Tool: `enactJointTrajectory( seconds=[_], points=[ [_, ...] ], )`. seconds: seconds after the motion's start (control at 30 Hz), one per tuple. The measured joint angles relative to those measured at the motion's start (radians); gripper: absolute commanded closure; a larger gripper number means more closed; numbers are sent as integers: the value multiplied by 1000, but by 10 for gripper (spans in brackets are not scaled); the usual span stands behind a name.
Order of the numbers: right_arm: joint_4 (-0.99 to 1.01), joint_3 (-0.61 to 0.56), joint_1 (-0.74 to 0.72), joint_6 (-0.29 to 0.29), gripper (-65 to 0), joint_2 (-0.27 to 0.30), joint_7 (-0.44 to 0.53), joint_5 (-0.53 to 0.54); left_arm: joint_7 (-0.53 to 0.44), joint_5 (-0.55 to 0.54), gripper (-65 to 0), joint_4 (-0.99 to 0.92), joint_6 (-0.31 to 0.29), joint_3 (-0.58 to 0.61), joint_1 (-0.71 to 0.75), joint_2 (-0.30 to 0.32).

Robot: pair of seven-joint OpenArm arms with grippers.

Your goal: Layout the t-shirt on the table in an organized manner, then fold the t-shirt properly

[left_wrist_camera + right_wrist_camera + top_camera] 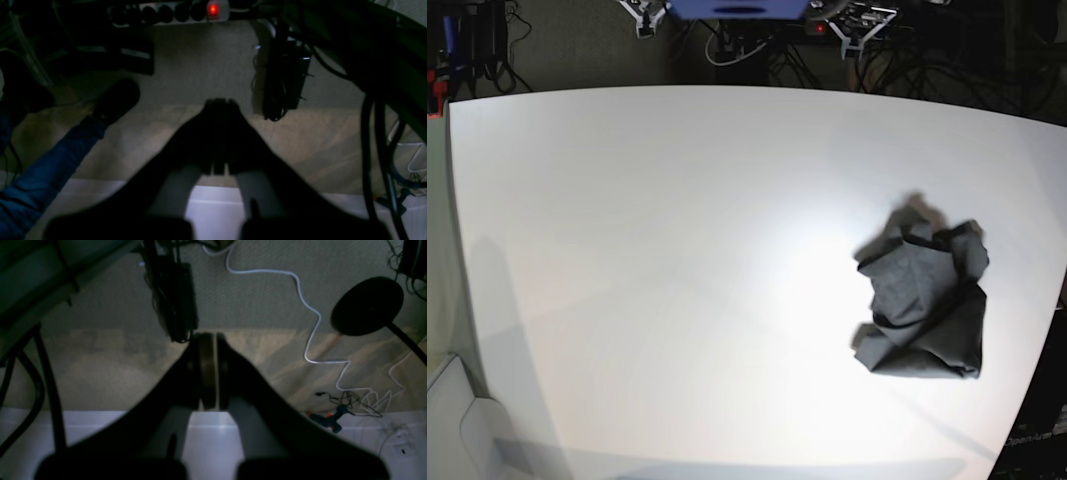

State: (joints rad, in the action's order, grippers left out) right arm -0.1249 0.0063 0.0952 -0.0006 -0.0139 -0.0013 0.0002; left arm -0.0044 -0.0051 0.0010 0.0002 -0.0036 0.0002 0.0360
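The table was bare across its left and middle in the base view; the t-shirt sat as a crumpled dark grey heap toward the right side, near the right edge, well apart from both arms. My read on handling: light, limp cloth, no stiffness, will drape and drag on the smooth top instead of sliding as one piece, nothing fragile. Folds overlapped and a darker band, probably the collar, showed in the heap, but I couldn't make out sleeves or hem, so grab points are a guess: pinch an outer edge or a raised ridge of fabric, lift to let it hang, then find shoulders or hem corners for spreading. Both arms showed at the top edge of the base view. In the left wrist view the left gripper was fully closed, fingertips together, nothing between them, pointed at the floor beyond the table edge. In the right wrist view the right gripper was likewise closed pad to pad, empty, not touching the shirt.
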Motion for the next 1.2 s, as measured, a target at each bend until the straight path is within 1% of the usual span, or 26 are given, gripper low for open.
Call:
enactJointTrajectory(
  seconds=[0.67,1.2],
  points=[
    [0,0,0,0,0,-3,-2,0,0,0,-4,2,-1,-2,-1,-1],
    [-2,-2,-3,0,0,-5,-2,0,0,0,-3,2,-4,-2,-2,-25]
  ],
)
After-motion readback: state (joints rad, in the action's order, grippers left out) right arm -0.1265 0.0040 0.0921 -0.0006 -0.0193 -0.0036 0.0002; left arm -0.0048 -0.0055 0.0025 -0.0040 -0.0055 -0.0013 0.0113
